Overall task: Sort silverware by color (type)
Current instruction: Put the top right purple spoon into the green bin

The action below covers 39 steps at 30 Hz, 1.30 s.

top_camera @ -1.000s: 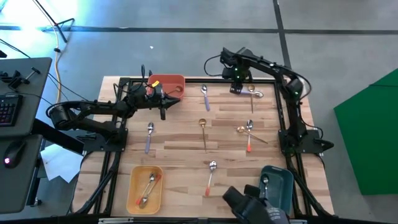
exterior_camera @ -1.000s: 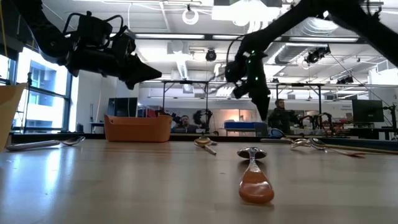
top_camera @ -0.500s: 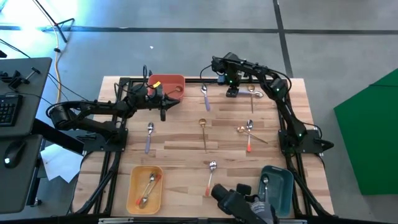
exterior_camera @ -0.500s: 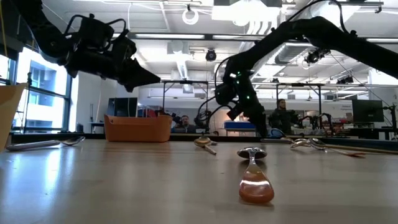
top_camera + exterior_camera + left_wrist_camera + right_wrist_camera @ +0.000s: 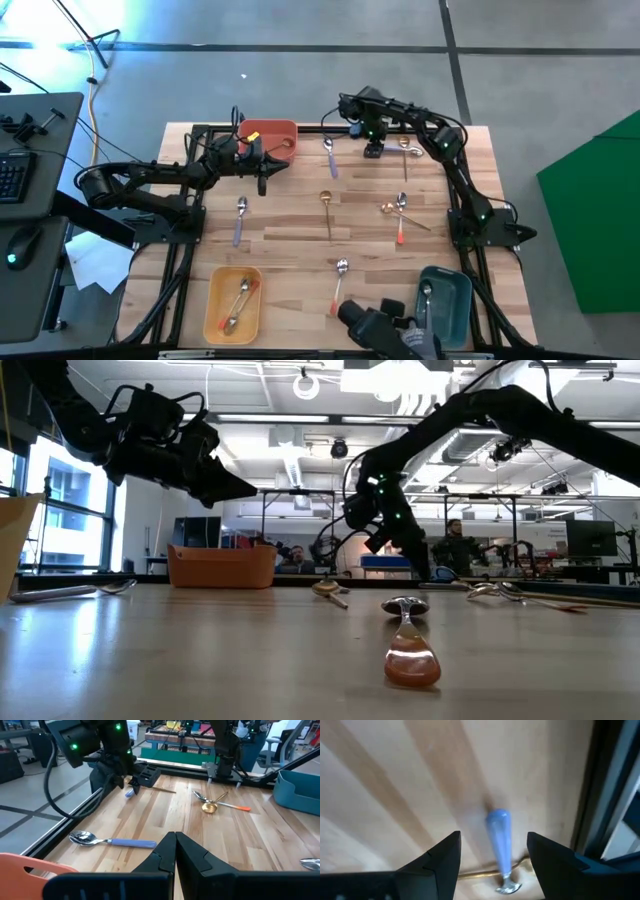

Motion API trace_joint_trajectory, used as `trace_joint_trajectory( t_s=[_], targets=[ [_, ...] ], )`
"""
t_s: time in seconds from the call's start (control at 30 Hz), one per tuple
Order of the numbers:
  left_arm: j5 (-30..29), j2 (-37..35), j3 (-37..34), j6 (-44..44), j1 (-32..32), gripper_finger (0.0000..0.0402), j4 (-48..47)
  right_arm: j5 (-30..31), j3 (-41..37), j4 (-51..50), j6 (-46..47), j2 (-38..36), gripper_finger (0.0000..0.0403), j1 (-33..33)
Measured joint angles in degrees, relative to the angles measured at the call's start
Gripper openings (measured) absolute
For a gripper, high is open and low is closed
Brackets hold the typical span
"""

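My right gripper (image 5: 374, 150) (image 5: 492, 840) is open near the table's far edge. Its fingers stand on either side of the handle end of a purple-handled spoon (image 5: 498, 837), which lies on the wood across a gold spoon (image 5: 477, 874). I cannot tell whether the fingers touch anything. My left gripper (image 5: 262, 180) (image 5: 175, 837) is shut and empty, hovering beside the red bin (image 5: 270, 133). More spoons lie flat on the table: a purple-handled spoon (image 5: 328, 155), another purple-handled spoon (image 5: 239, 218), a gold spoon (image 5: 327, 207), an orange-handled spoon (image 5: 338, 280) and a small cluster of spoons (image 5: 398, 212).
The yellow bin (image 5: 214, 310) at the near left holds spoons. The teal bin (image 5: 455, 300) at the near right holds one. A black frame (image 5: 300, 128) runs around the table's edges, close to my right gripper. People show in the room behind the table.
My right gripper has come down toward the table and shifted a little toward its left, reaching the purple-handled spoon at the far edge, and is still moving. No spoon has moved.
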Motion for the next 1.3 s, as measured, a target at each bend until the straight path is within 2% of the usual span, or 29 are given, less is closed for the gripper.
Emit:
trace_joint_trajectory(
  t_s=[0.1, 0.3, 0.5, 0.6, 0.9, 1.1, 1.3],
  targets=[
    [0.0, 0.0, 0.0, 0.1, 0.0, 0.0000, 0.0, -0.2, 0.3, -1.4, 3.5, 0.0, 0.0213, 1.1],
    [0.0, 0.0, 0.0, 1.5, 0.0, 0.0001, 0.0, 0.0, 0.5, -1.2, 2.4, 0.9, 0.0213, 2.0],
    [0.0, 0.0, 0.0, 1.9, 0.0, 0.0001, 0.0, 6.8, 0.4, -2.9, 4.3, 3.9, 0.0213, 2.1],
    [0.0, 0.0, 0.0, 1.9, 0.0, 0.0001, -0.1, 7.5, 0.4, -2.9, 4.5, 4.1, 0.0213, 2.5],
    [0.0, 0.0, 0.0, 2.6, 0.0, 0.0001, -1.2, 7.5, 0.7, 0.6, -0.5, 4.2, 0.0208, 2.2],
    [0.0, 0.0, 0.0, 2.6, 0.0, 0.0001, -1.2, 6.9, 0.9, 0.2, -1.8, 5.3, 0.0156, 1.7],
    [0.0, 0.0, 0.0, 2.6, 0.0, 0.0001, -1.5, 7.1, 1.4, -0.6, -2.3, 5.6, 0.0057, 2.0]
  ],
)
